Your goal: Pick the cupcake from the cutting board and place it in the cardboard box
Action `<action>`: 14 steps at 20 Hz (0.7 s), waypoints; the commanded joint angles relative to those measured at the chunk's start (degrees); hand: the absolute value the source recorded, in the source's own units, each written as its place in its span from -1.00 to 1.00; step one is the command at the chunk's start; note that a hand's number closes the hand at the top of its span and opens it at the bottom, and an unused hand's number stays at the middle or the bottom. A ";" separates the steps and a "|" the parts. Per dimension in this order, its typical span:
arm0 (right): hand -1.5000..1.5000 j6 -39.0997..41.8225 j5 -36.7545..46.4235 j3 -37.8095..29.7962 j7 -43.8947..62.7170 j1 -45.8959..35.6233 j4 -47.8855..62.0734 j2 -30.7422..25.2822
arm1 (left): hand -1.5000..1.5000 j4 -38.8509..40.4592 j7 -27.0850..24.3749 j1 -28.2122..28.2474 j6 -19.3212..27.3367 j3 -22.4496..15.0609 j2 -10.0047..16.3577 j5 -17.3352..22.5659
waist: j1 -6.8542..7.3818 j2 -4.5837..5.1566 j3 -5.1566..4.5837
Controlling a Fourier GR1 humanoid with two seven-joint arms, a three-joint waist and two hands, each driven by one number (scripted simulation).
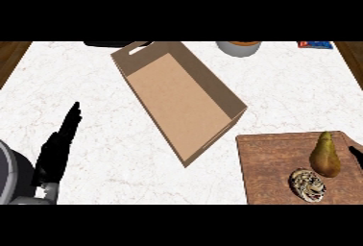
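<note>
The cupcake (308, 184), with a dark-speckled pale top, lies on the brown wooden cutting board (273, 163) at the lower right. The open cardboard box (177, 96) sits slanted in the middle of the counter, its inside bare. My left hand (58, 144) rests at the lower left, fingers straight and pointing up the counter, holding nothing. Of my right hand (356, 156) only a dark tip shows at the right edge, beside the pear and above the cupcake; nothing more of it can be made out.
A brown-green pear (325, 156) stands on the board just above the cupcake. A grey bowl (239, 47) sits at the counter's far edge, a blue-red packet (315, 44) at the far right, and a dark object (113, 43) at the far left of the box.
</note>
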 commanded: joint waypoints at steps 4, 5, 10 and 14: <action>-1.00 4.71 2.97 1.60 10.81 -6.54 1.38 4.47 | 0.00 0.82 0.41 -0.92 -2.42 2.71 -0.61 0.15 | -0.36 -0.08 0.06; -1.00 4.33 5.15 3.34 9.84 -3.81 0.81 4.57 | 0.00 -2.94 1.99 2.07 -4.01 3.79 1.97 1.20 | -0.25 -0.17 0.08; -1.00 3.82 7.90 4.27 8.45 -3.06 4.65 7.85 | 0.00 -1.39 -0.02 2.10 -2.96 3.02 -0.96 -1.31 | -0.47 -0.17 0.09; -1.00 3.54 10.97 4.66 4.41 -1.96 7.17 10.72 | 0.00 -3.72 3.73 1.19 -1.78 1.92 -3.63 -3.83 | -0.58 -0.17 0.10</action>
